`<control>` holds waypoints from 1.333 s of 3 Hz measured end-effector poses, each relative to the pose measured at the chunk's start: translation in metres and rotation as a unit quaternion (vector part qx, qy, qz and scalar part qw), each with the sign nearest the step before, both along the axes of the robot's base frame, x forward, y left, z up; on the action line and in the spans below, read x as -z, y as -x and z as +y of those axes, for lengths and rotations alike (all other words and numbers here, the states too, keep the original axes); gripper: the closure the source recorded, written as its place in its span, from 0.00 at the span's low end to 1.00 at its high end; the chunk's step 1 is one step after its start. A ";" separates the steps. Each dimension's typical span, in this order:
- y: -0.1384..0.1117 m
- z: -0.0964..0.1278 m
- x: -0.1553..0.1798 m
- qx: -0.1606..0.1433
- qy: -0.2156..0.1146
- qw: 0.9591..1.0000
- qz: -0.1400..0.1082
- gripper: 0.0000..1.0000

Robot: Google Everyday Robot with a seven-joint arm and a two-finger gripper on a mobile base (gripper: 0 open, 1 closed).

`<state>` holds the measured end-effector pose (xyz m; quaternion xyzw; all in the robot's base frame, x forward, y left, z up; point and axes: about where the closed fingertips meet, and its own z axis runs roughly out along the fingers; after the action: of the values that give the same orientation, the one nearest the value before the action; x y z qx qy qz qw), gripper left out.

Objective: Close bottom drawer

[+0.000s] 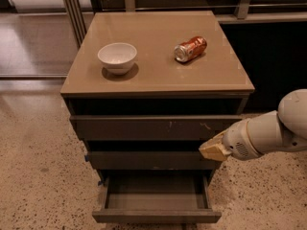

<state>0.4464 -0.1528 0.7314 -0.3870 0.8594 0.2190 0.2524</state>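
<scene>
The bottom drawer [156, 216] is pulled out at the foot of the cabinet. It has a plain dark front and a shallow grey box that looks empty. Above it sit the mid-width drawer [148, 160] and the widest drawer [153, 127], which has white scratches on its front. My gripper [214, 150], tan-tipped on a white arm [273, 131], reaches in from the right. It is at the right end of the mid-width drawer's front, above the bottom drawer's right rear corner and apart from its front.
A white bowl [117, 56] and an orange can [190, 49] lying on its side rest on the tan cabinet top [158, 75]. Speckled floor [38, 176] lies to the left and front. Metal posts [72, 8] stand behind, and a dark panel [278, 61] is to the right.
</scene>
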 end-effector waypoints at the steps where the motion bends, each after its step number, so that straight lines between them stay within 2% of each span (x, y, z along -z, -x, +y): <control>1: 0.000 0.000 0.000 0.000 0.000 1.000 0.000 1.00; 2: 0.002 0.001 0.014 0.013 -0.004 1.000 -0.010 1.00; 3: 0.031 0.015 0.054 0.036 -0.027 0.999 -0.018 1.00; 4: 0.082 0.043 0.123 0.061 -0.057 0.997 0.006 1.00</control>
<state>0.3645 -0.1102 0.6080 -0.3180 0.8689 0.2537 0.2819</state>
